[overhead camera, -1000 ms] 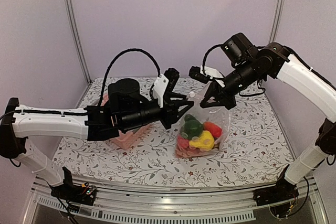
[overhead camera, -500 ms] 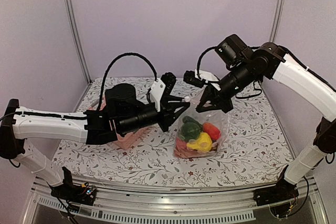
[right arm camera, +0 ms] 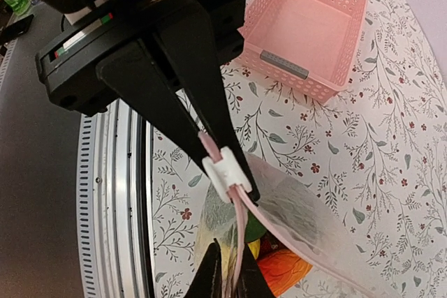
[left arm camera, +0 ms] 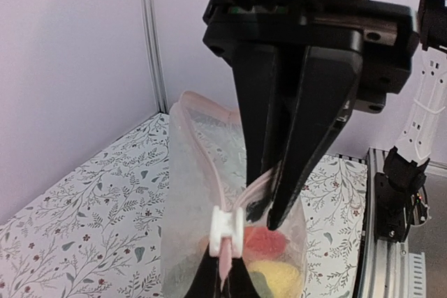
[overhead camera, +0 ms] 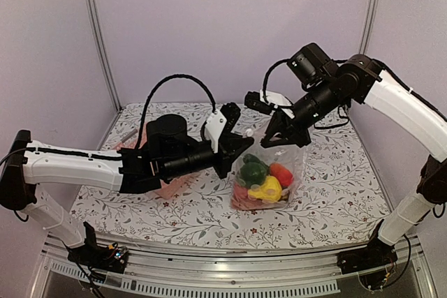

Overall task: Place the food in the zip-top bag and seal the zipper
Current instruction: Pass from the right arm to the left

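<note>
Floral-print table, lilac walls all round, and nearest the front edge stood the zip-top bag, just to the 3 o'clock side of the table's middle. Its belly was packed with the food. A yellow piece lay lowest, a green piece at its 11 o'clock and a red piece at its 1 o'clock, all inside the clear plastic. Out at 9 o'clock from the bag, the pink basket showed only as a corner under the left arm. A step further back, at the bag's mouth, both tools were on it! The left gripper reached in from 9 o'clock, its fingers pinched together on the zipper right at the white slider. The right gripper hung in from 1 o'clock, its jaws just starting to part on the pinkish strip just on the far side of that slider, so the two sets of tips sat nearly touching. Beyond the slider, in the left wrist view, the strip's two halves parted into a loop towards 11 o'clock, leaving the mouth open there. Farthest back ran a metal upright against the wall.
</note>
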Controlling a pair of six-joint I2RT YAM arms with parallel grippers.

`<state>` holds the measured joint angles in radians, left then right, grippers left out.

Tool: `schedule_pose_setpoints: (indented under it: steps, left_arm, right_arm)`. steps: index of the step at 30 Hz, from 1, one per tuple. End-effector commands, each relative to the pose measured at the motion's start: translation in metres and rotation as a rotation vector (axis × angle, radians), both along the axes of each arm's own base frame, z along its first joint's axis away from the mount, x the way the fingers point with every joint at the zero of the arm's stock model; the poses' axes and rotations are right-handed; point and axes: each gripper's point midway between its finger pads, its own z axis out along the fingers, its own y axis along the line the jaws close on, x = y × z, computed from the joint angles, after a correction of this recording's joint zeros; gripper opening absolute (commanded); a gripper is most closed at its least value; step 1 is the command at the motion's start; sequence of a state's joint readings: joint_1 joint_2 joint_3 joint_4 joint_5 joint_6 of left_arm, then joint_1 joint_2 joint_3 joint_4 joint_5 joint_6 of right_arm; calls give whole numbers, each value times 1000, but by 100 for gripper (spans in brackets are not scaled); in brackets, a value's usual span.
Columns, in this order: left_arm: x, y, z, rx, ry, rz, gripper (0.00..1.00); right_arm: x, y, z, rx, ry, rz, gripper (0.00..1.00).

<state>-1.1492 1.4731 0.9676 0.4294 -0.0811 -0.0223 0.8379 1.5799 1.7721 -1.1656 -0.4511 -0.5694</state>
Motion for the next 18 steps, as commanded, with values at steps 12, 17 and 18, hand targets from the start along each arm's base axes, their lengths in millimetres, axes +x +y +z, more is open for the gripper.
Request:
schedule_pose_setpoints:
  steps: [12, 17, 18]
  left_arm:
    - [-15, 15, 20, -24, -78, -62, 0]
    - [-26, 18, 26, -46, -88, -112, 0]
    - [-28, 18, 27, -47, -90, -121, 0]
  right_arm:
    - [-5, 20, 66, 171, -161, 124, 39]
    - [-17, 34, 53, 150, -148, 185, 45]
    - [-19, 36, 53, 151, -150, 193, 46]
